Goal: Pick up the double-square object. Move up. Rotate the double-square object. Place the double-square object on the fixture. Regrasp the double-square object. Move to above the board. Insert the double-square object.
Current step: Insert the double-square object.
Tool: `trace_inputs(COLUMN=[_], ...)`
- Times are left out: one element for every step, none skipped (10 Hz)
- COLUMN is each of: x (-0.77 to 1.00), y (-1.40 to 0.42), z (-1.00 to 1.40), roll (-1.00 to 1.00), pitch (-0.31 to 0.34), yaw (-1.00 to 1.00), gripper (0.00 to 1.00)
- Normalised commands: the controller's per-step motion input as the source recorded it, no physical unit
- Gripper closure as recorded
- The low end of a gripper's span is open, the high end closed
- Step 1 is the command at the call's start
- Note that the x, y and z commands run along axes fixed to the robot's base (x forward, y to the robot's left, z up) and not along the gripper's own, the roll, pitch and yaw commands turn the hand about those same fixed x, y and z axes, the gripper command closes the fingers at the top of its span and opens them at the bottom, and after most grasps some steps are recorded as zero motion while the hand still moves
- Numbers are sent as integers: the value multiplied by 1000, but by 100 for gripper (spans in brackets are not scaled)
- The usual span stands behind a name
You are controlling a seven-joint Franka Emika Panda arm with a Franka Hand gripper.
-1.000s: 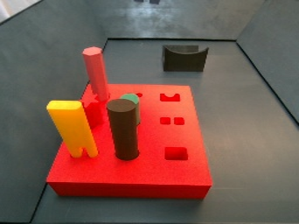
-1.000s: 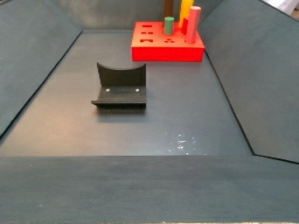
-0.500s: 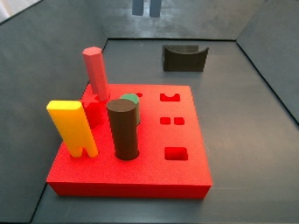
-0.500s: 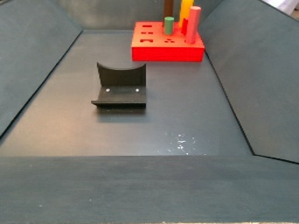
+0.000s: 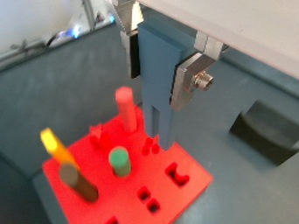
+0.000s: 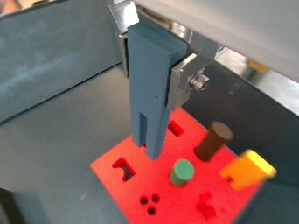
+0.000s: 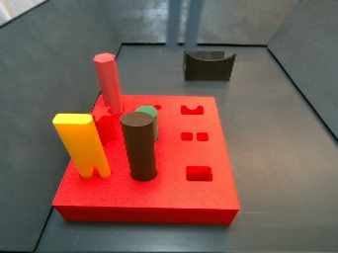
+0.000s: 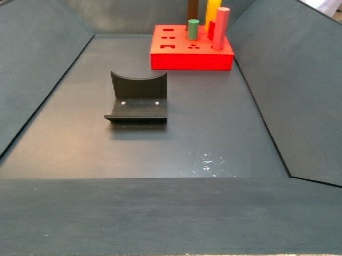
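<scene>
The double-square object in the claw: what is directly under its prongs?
In a wrist view, the double-square object, held by the claw, hangs over the red board. Its prongs cover the board there; the pair of square holes is visible.

In a side view, the double-square object [image 7: 184, 24] is seen lower than a second ago: only its two prong tips showed at the top edge then, while more of its slate-blue length now hangs into the picture, prongs down, above the fixture [image 7: 209, 65]. It is clamped upright in the hand [image 6: 158, 70] in both wrist views.
</scene>
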Motion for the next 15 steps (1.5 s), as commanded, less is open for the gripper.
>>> trace_inputs(x=[597, 160, 106, 34, 0, -60, -26, 60, 326, 203, 0, 134, 126, 20, 23], y=[-686, -709, -746, -523, -326, -169, 0, 0, -29, -131, -166, -60, 0, 0, 31], z=[-991, -980, -931, -740, -526, -360, -97, -146, -271, -271, -251, -351, -317, -226, -166], roll=[10, 121, 186, 200, 249, 201, 0, 71, 73, 54, 0, 9, 89, 100, 79], pitch=[-13, -113, -109, -67, 0, 6, 10, 0, 0, -26, -64, -46, -4, 0, 0], yaw=[214, -3, -349, -654, -709, -349, 77, 523, 463, 326, 77, 0, 0, 0, 0], gripper=[100, 100, 100, 100, 100, 100, 100, 100, 100, 100, 100, 100, 100, 100, 100])
